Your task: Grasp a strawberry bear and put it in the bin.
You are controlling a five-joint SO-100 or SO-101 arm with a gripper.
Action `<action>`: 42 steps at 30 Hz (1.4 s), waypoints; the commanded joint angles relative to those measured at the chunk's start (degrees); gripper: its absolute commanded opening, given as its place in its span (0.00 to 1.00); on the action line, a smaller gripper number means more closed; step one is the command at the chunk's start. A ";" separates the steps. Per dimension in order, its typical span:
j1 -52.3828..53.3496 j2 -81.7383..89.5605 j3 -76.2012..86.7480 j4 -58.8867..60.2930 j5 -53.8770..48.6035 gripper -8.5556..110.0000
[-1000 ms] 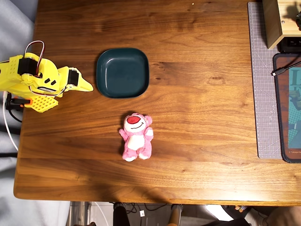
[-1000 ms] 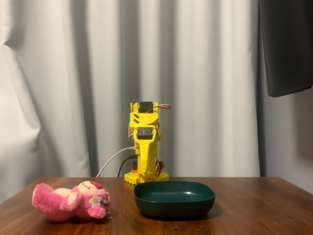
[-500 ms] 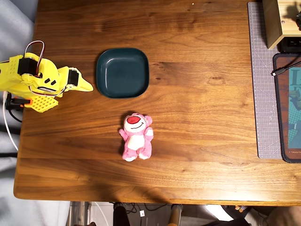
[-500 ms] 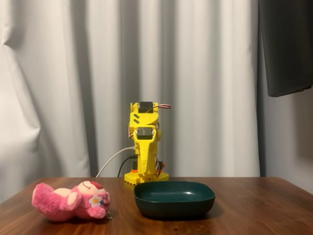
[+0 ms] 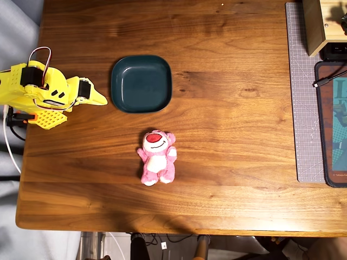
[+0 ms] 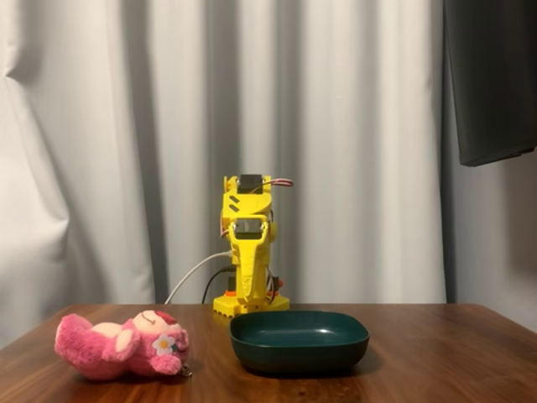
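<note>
The strawberry bear (image 5: 158,157) is a pink plush with a white belly and a red nose. It lies on its back on the wooden table, below the bin in the overhead view; in the fixed view it (image 6: 122,344) lies at the left. The bin (image 5: 141,83) is a dark teal square dish, empty, also seen in the fixed view (image 6: 299,339). My yellow gripper (image 5: 99,98) is folded back at the left table edge, its fingers together, just left of the bin and apart from it. In the fixed view the gripper (image 6: 249,295) points down behind the bin.
A grey cutting mat (image 5: 303,92) lies along the right side with a dark pad (image 5: 332,124) and a cable on it. A light wooden box (image 5: 320,24) stands at the top right. A white cable (image 5: 11,146) hangs off the left edge by the arm's base.
</note>
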 commanded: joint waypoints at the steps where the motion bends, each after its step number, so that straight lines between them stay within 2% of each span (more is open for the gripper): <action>1: 0.70 1.14 -1.05 0.26 -0.26 0.07; 42: 1.41 1.14 -1.14 0.26 -0.26 0.07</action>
